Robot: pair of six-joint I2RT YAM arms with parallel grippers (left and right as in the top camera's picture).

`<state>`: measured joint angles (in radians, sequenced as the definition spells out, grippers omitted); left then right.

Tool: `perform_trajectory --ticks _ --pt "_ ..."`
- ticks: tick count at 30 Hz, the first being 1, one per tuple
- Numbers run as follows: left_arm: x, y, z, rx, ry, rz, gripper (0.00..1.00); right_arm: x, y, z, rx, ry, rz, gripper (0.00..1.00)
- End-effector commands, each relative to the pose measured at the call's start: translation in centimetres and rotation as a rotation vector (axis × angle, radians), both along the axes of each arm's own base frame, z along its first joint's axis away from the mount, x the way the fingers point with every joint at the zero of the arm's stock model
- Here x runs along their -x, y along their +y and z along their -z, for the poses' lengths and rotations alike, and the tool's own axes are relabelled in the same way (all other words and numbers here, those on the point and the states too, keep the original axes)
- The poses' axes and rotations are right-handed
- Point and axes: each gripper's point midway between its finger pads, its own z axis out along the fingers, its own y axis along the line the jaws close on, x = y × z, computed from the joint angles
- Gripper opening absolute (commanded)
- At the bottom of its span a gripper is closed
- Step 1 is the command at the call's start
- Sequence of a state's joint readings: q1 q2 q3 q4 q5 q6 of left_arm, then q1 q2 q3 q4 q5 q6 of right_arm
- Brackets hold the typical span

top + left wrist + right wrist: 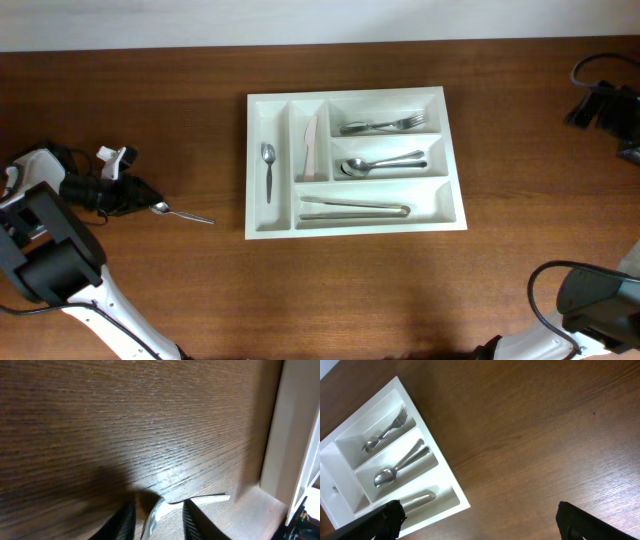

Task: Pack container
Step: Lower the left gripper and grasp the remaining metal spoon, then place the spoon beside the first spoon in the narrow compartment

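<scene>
We are seeing left gripper (150,203) narrowly straddling spoon (186,214) on table (400,290), frame left; right gripper (480,519) gaping wide; container (270,215) centre.

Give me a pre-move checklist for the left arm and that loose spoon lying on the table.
1. Loose spoon lies on the table, left of the container: ok.
2. Left gripper straddles the spoon's bowl end: ok.
3. Grip closed on the spoon: not ok, jaws stand apart with a gap on each side.
4. Room in the narrow compartment that holds one small spoon: ok.
5. Right gripper open, empty and off to the side of the container: ok.
</scene>
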<state>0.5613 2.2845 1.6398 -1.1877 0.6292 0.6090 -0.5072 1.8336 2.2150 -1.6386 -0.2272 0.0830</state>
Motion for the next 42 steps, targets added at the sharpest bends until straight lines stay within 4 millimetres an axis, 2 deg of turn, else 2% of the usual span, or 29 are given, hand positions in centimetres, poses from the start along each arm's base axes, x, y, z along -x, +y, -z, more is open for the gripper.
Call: perform_trajectory --ticks 1,8,12,18,21,27,29,31,33,37,42 --pt "0.3 -0.2 0.9 0.005 0.018 0.016 0.24 -0.1 -0.1 -0.1 -0.006 -0.005 0.010 0.99" --pt "0.3 -0.3 0.9 0.006 0.018 0.016 0.13 -0.1 -0.1 -0.1 -0.005 -0.006 0.010 0.99" --pt "0.1 -0.5 0.7 0.022 0.007 0.010 0.03 -0.1 -0.1 -0.1 -0.005 -0.006 0.010 0.99" --pt "-0.3 -0.9 -0.2 0.062 -0.008 -0.001 0.02 -0.1 -0.1 -0.1 -0.006 -0.005 0.010 0.99" --pt "-1.2 -1.5 -2.7 0.123 -0.068 0.020 0.02 -0.1 -0.1 -0.1 -0.006 -0.005 0.010 0.99" --pt "-3.6 -2.5 -11.5 0.128 -0.242 0.132 0.02 -0.1 -0.1 -0.1 -0.006 -0.005 0.010 0.99" --pt "-4.6 -3.4 -14.7 0.081 -0.331 0.204 0.02 -0.1 -0.1 -0.1 -0.006 -0.005 0.010 0.99" --pt "-5.6 -4.7 -17.1 0.029 -0.418 0.279 0.02 -0.1 -0.1 -0.1 -0.006 -0.005 0.010 0.99" --pt "-6.7 -6.1 -18.5 -0.046 -0.491 0.368 0.02 -0.1 -0.1 -0.1 -0.006 -0.005 0.010 0.99" --pt "-9.0 -9.7 -18.5 -0.170 -0.564 0.522 0.02 -0.1 -0.1 -0.1 -0.006 -0.006 0.009 0.99" --pt "-10.9 -16.3 -17.8 -0.272 -0.721 0.814 0.02 0.0 0.0 -0.1 -0.007 -0.003 0.009 0.99"
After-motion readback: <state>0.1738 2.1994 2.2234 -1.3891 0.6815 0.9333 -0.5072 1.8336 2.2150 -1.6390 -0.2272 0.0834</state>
